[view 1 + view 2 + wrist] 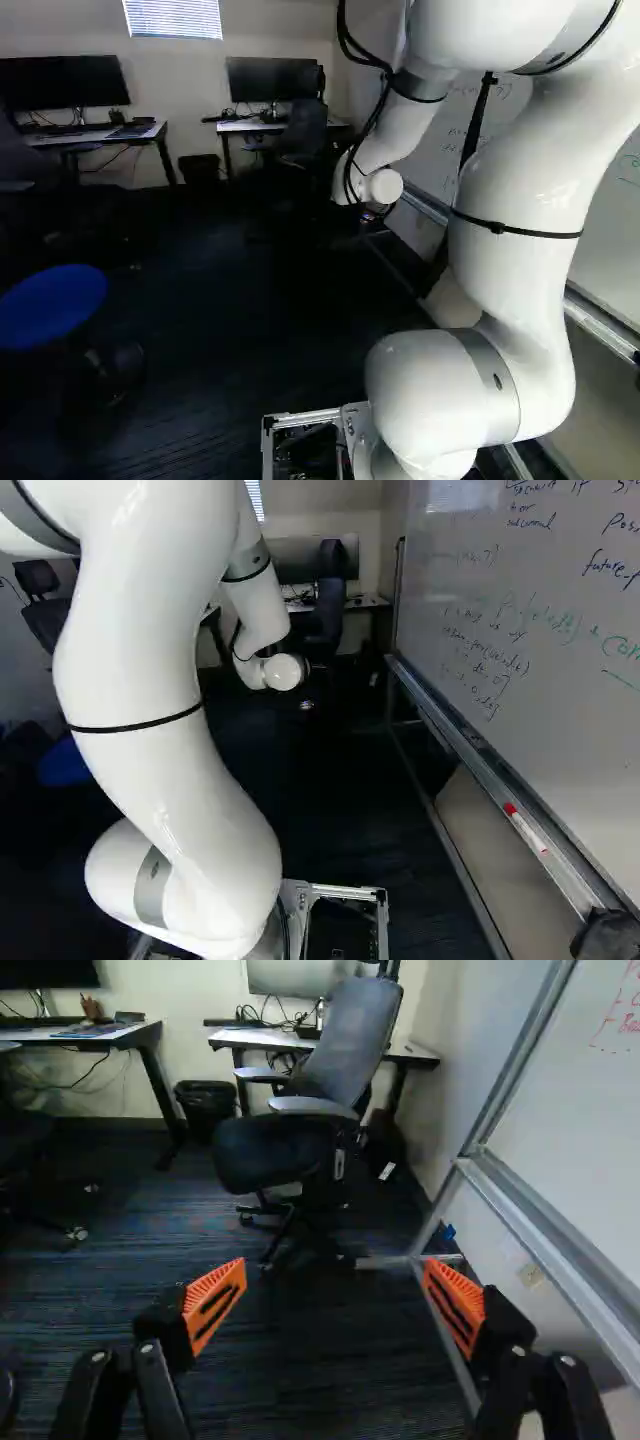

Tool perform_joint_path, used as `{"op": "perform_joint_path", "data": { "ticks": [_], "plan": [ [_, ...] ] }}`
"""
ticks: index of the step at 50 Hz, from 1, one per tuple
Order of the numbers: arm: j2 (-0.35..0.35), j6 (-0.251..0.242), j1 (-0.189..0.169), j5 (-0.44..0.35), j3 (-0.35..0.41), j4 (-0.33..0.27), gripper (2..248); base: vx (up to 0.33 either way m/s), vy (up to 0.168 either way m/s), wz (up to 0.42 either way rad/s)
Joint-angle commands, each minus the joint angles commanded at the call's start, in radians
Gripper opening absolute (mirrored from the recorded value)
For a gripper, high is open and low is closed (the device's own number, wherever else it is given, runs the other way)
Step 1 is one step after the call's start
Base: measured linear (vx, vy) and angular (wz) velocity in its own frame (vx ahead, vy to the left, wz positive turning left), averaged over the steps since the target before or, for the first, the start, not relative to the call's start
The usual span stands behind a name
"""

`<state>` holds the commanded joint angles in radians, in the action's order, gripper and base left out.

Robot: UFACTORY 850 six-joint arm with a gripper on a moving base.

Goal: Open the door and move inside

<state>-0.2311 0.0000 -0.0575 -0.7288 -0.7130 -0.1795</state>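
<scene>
Whiteboard along the right side, and on its ledge, nearest, a dark lump, then a red-capped marker! Across from the board, well apart, sits a blue stool. Out beside the board's frame reaches the gripper, jaws spread wide, orange pads facing. Beyond it, near the board's far end, an office chair; farther from the board, a wastebasket; past the board, a desk with a monitor. Where the door is, I cannot tell.
</scene>
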Motion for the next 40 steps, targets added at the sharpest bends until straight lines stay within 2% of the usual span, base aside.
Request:
{"op": "perform_joint_path", "data": {
  "ticks": [21,40],
  "plan": [
    [0.008,0.000,0.001,-0.002,0.010,0.003,247,0.000,0.000,0.000],
    [0.048,0.000,0.005,-0.014,0.059,0.017,247,0.000,0.000,0.000]
  ]
}}
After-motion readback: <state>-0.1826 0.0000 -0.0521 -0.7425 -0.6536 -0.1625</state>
